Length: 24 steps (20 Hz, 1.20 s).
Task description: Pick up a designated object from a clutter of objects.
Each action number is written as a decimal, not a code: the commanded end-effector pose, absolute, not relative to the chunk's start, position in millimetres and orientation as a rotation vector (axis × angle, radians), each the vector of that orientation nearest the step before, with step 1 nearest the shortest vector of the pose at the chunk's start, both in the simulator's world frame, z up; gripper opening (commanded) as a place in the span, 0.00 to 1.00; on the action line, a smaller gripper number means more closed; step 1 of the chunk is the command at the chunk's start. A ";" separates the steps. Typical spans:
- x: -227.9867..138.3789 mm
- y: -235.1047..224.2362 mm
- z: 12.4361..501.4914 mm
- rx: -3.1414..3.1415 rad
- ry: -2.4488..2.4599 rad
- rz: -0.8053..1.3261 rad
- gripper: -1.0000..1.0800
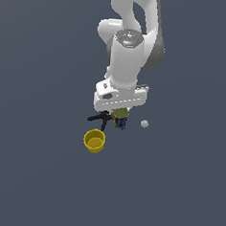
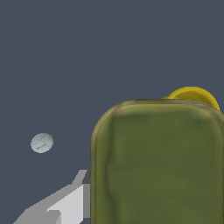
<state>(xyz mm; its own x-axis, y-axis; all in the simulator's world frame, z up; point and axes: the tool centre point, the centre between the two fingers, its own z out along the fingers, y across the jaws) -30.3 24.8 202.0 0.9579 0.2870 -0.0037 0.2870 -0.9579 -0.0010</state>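
While the big white arm hangs low over the little pile of things, its gripper (image 1: 119, 110) sits right on top of the green-topped can (image 1: 120, 118). From the exterior view I can only see a bit of the can poking out under the white hand. It stands on the dark floor (image 1: 176, 187). The black clamp (image 1: 99, 117) lies just beside it on the exterior view's left, so near that I cannot tell if they touch. A tiny blue piece (image 1: 123, 128) sits at the can's foot. The yellow cup (image 1: 94, 140) stands near, a little apart. The small white ball (image 1: 144, 123) rests by itself on the exterior view's right.

In the wrist view the can's olive-green top (image 2: 159, 166) fills most of the picture, very close. One grey finger (image 2: 65, 203) shows next to its side. The other finger is hidden, so I cannot tell if the fingers are spread wide or already squeezing the can.

What could go wrong? I think the clamp is the worry. A finger could bump it or catch it along with the can. The can also looks wide, so if the fingers only pinch its edge, it could slip out or tip over when the arm lifts.
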 end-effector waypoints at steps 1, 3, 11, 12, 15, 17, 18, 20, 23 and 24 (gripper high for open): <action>-32.6 24.5 230.3 -3.108 -0.456 0.000 0.00; -34.7 24.2 250.9 -3.108 -0.456 0.000 0.00; -42.0 22.9 331.4 -3.108 -0.456 0.000 0.00; -42.7 22.8 340.7 -3.108 -0.456 0.000 0.00; -44.4 22.4 365.4 -3.108 -0.456 0.000 0.00; -45.1 22.1 379.3 -3.108 -0.456 0.000 0.00; -45.4 22.0 385.6 -3.108 -0.456 0.000 0.00; -45.8 21.9 396.5 -3.108 -0.456 0.000 0.00; -46.0 21.6 409.1 -3.108 -0.456 0.000 0.00; -45.9 21.6 412.2 -3.108 -0.456 0.000 0.00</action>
